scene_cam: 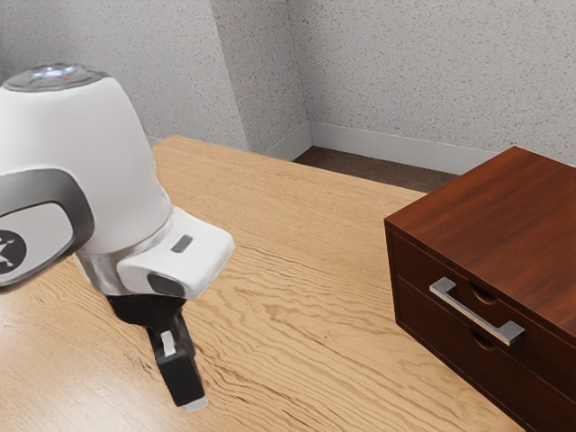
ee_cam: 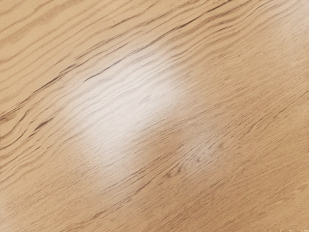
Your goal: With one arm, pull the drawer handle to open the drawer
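Broadly, the wooden table (scene_cam: 297, 270) spans the exterior view, and its grain lies directly under the hand in the wrist view. The white-shelled Franka arm (scene_cam: 99, 189) occupies the 9 o'clock side of the exterior view. A dark-wood drawer cabinet (scene_cam: 513, 216) stands on the table at 4 o'clock, well apart from the arm. Its drawer (scene_cam: 423, 265) sits flush with the cabinet face, so it reads as shut. The silver bar handle (scene_cam: 475, 311) crosses that face, untouched. The black gripper (scene_cam: 192, 400) hangs just above bare table at 7 o'clock, with the handle off at about its 2 o'clock. It carries nothing, and whether it is spread or pressed together cannot be told. Judged progress: none of the opening is done. Reaching the handle, gripping it and pulling are all left.
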`<act>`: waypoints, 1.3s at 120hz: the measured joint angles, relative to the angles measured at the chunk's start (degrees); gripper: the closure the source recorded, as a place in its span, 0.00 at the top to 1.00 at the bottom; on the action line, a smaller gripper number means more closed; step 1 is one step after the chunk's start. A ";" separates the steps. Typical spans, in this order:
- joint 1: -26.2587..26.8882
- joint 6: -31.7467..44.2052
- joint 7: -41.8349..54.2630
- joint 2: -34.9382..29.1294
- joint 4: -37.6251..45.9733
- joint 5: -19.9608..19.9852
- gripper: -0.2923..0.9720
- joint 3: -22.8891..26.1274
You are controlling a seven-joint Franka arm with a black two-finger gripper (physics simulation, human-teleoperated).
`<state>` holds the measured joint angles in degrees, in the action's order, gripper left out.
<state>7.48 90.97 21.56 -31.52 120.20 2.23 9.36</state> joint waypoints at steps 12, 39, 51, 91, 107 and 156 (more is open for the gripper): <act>5.81 4.38 10.90 0.16 0.16 -1.08 0.77 -1.03; 12.49 11.64 33.88 2.34 -0.04 -1.64 0.77 -1.05; 13.54 13.37 41.93 5.65 -1.13 -1.66 0.77 -0.46; 13.80 28.77 57.94 10.91 -2.12 -0.25 0.77 1.47; 13.72 34.36 60.01 10.79 -0.59 1.16 0.77 1.66; 13.00 42.25 62.15 15.34 0.15 2.54 0.77 1.32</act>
<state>20.49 133.22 83.71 -16.18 120.35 4.76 10.69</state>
